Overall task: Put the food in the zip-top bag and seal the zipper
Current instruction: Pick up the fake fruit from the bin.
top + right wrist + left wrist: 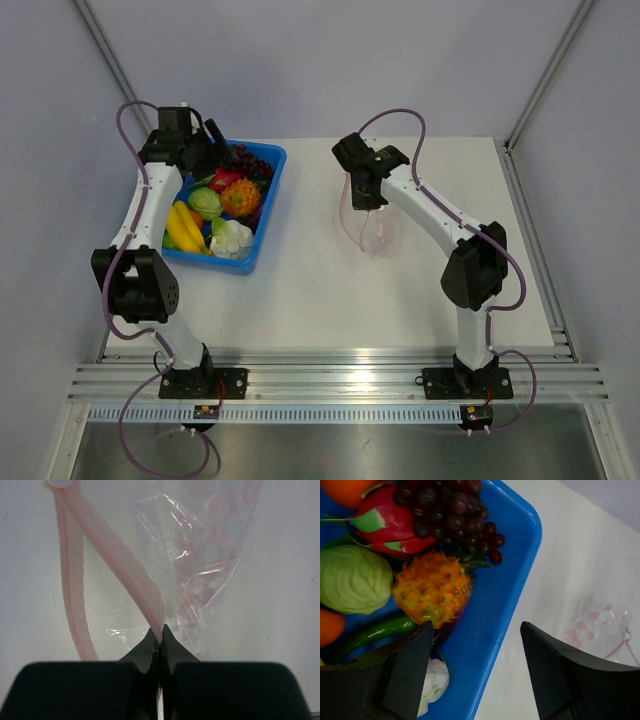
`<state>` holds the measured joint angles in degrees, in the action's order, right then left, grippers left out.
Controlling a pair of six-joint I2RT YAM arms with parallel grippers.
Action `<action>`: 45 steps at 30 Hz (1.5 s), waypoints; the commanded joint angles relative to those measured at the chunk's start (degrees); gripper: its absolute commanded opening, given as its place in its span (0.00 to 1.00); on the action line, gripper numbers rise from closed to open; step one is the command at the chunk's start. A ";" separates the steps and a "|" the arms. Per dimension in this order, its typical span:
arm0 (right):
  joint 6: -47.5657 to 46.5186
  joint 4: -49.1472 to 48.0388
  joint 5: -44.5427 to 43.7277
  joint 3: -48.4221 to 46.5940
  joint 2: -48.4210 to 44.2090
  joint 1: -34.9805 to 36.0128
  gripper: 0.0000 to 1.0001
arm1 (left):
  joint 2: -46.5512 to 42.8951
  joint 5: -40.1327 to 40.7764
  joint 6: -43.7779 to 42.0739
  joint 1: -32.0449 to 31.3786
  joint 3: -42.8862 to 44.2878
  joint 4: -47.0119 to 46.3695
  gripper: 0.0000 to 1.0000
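- Blue plastic tray (270,200) sits in the upper left of the overhead view and holds all the food.
- Purple grapes (450,510) lie at the tray's far end. Beside them are a red dragon fruit (385,525), a pale green cabbage (352,580) and a spiky orange fruit (432,587).
- Yellow bananas (182,228) lie along the tray's left side, toward its near end.
- Left gripper (476,630) hangs over the tray's far end with its fingers spread wide and nothing between them.
- Clear crinkly bag (378,228) lies on the white table (330,290) right of centre, well apart from the tray. No food shows inside it.
- Right gripper (160,630) is at the bag's far end, its fingers pressed together and pinching the pink zipper (122,572).
- From that pinch the zipper runs toward the upper left of the wrist view, then loops back down the left side, so the bag's mouth is unsealed.
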<state>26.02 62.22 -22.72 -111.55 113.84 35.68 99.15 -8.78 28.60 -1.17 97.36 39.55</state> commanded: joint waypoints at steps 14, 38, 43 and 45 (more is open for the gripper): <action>-1.67 -1.83 2.33 -1.31 -5.56 0.62 0.00 | 9.12 4.55 19.73 9.52 -0.42 -18.46 0.41; -2.29 -1.13 2.42 -2.36 -4.86 0.62 0.00 | 22.40 2.10 30.28 11.28 5.82 -27.16 0.37; -2.29 -0.96 2.59 -2.89 -4.24 0.62 0.00 | 23.89 1.57 30.46 11.36 6.71 -26.27 0.37; -2.20 -0.78 2.68 -3.06 -3.98 0.71 0.00 | 23.89 1.04 30.73 11.36 6.17 -27.24 0.37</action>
<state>24.25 61.41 -20.25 -112.03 111.00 35.70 122.13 -6.17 58.17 9.87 102.21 16.27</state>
